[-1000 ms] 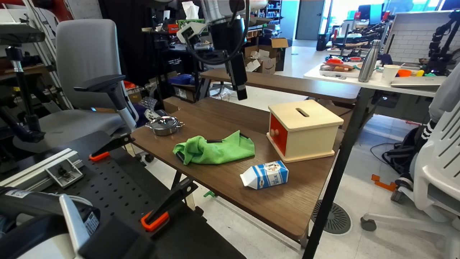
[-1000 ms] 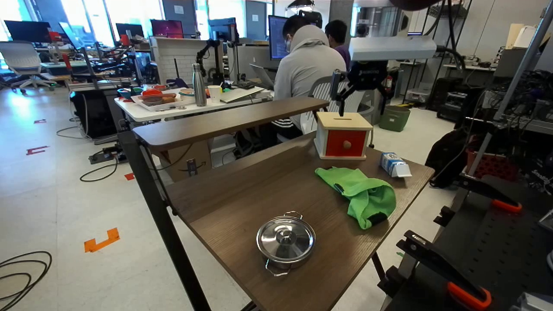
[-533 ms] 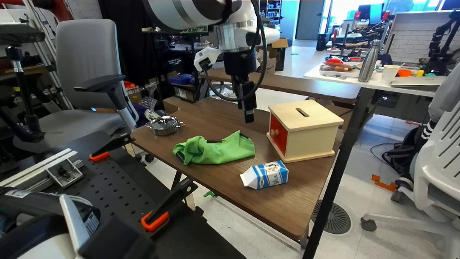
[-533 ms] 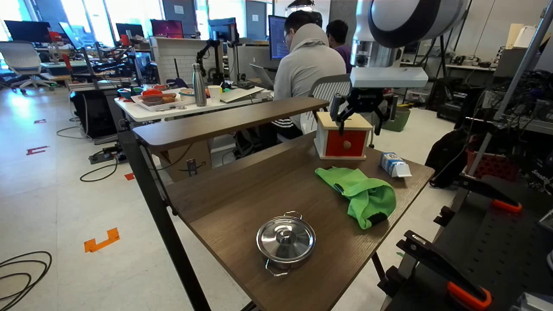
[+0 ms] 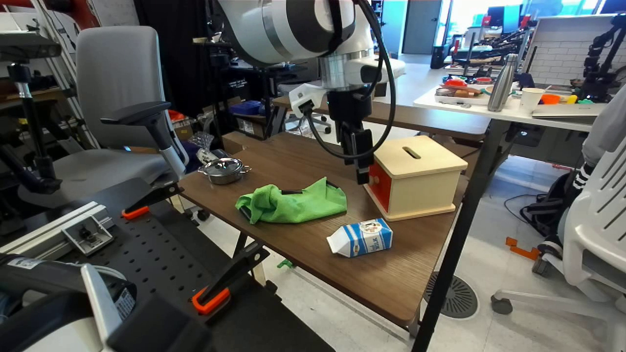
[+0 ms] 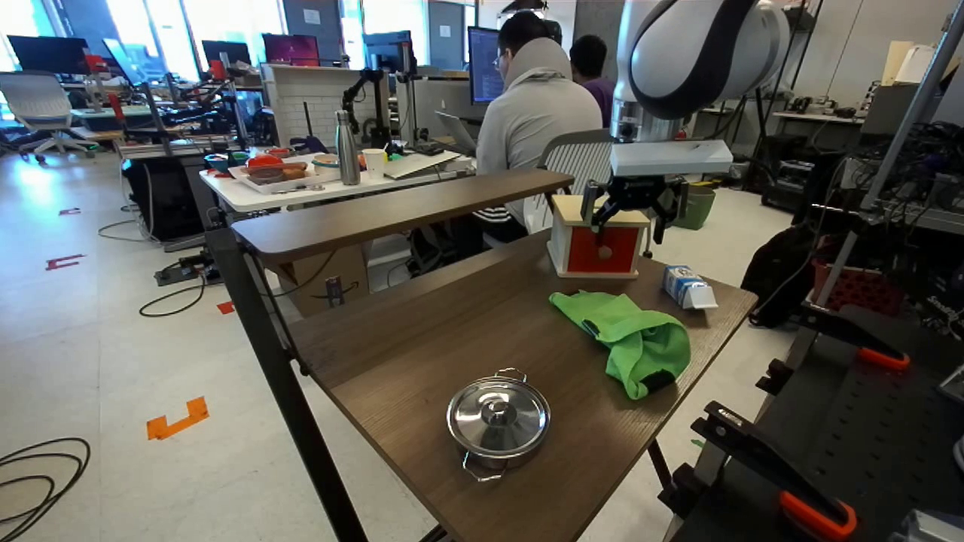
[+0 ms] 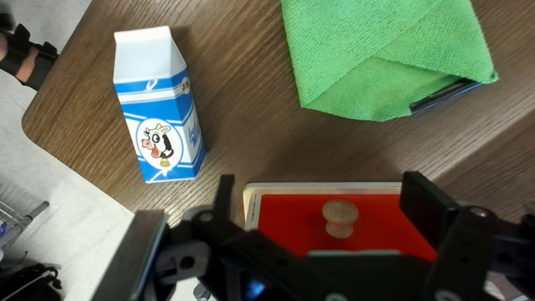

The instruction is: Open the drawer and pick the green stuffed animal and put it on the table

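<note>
A pale wooden box (image 5: 425,156) with a red drawer front (image 6: 581,256) stands on the brown table (image 6: 452,339). The drawer is shut. Its round wooden knob (image 7: 340,211) also shows in an exterior view (image 6: 605,253). My gripper (image 7: 319,184) is open and empty, pointing down in front of and above the drawer front. In the wrist view the knob appears between the two fingers, which do not touch it. The gripper also shows in both exterior views (image 5: 362,180) (image 6: 629,238). No green stuffed animal shows; the drawer's inside is hidden.
A crumpled green cloth (image 5: 298,205) lies in front of the box, with a dark object (image 7: 443,96) partly under it. A blue and white milk carton (image 7: 159,121) lies beside it. A lidded metal pot (image 6: 497,418) stands farther off. A raised shelf (image 6: 407,211) runs behind.
My gripper has come down and moved toward the box, from high above the table to just in front of the drawer. The box, cloth, carton and pot have not moved.
</note>
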`<state>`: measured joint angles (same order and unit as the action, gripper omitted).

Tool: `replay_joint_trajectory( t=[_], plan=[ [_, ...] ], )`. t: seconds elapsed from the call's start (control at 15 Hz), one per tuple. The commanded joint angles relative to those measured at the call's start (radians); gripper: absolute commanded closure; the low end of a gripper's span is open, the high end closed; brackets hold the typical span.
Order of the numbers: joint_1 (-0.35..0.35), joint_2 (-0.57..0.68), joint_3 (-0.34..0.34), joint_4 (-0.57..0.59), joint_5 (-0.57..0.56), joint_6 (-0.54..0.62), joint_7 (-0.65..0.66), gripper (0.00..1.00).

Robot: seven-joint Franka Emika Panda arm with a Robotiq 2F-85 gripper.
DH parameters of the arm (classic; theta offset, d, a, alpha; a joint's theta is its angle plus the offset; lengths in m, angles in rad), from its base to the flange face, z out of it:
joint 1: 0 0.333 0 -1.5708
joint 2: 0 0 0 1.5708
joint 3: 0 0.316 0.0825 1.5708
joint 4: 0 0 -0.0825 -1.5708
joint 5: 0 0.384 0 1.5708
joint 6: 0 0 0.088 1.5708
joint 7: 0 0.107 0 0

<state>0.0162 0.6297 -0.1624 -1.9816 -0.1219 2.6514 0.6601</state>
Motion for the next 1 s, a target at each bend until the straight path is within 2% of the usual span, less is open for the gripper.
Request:
replay_joint_trajectory(
  t=[0.0, 0.6, 0.67, 0.73, 0.8, 0.93],
  plan=[
    [0.036, 0.062, -0.044, 0.055, 0.027, 0.028, -0.004, 0.00],
    [0.095, 0.137, -0.101, 0.123, 0.027, 0.046, 0.078, 0.01],
    [0.105, 0.142, -0.112, 0.127, 0.021, 0.046, 0.092, 0.25],
    [0.114, 0.149, -0.122, 0.131, 0.015, 0.050, 0.106, 0.25],
    [0.119, 0.152, -0.129, 0.134, 0.015, 0.051, 0.117, 0.30],
    [0.124, 0.160, -0.138, 0.142, 0.014, 0.049, 0.130, 0.47]
  ],
)
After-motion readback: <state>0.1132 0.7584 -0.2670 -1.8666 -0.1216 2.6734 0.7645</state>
